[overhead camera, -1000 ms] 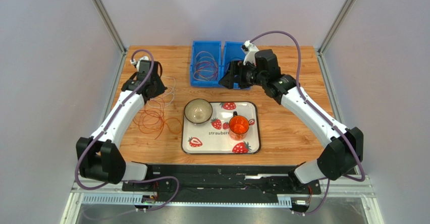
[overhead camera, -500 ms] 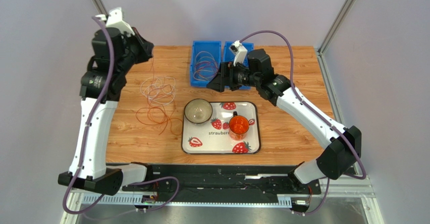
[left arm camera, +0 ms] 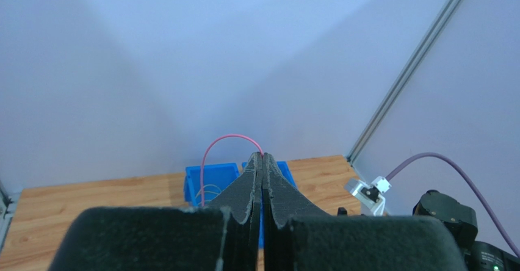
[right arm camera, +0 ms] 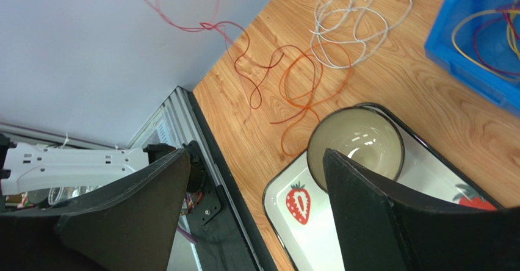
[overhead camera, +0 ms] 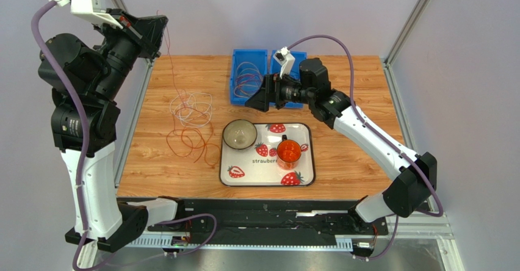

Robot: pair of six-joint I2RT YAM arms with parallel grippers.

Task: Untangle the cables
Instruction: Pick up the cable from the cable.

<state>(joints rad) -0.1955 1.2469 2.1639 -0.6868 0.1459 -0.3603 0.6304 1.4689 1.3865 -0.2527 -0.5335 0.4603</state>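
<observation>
Pinches thin red cable (left arm camera: 235, 136) in closed left gripper (left arm camera: 262, 157), high over table (overhead camera: 342, 173) rear-left corner. Runs down to white loops (overhead camera: 192, 107), orange loops (overhead camera: 186, 140) near left edge, beside tray (overhead camera: 268, 173). More coils (overhead camera: 247, 75) in bin (overhead camera: 234, 79). Holds right gripper (right arm camera: 254, 155) spread wide, empty. Bare wood right of tray.

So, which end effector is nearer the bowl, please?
Right. The right end effector hovers open just beyond the bowl; the left end effector is high over the far-left corner, shut on a red cable.
</observation>
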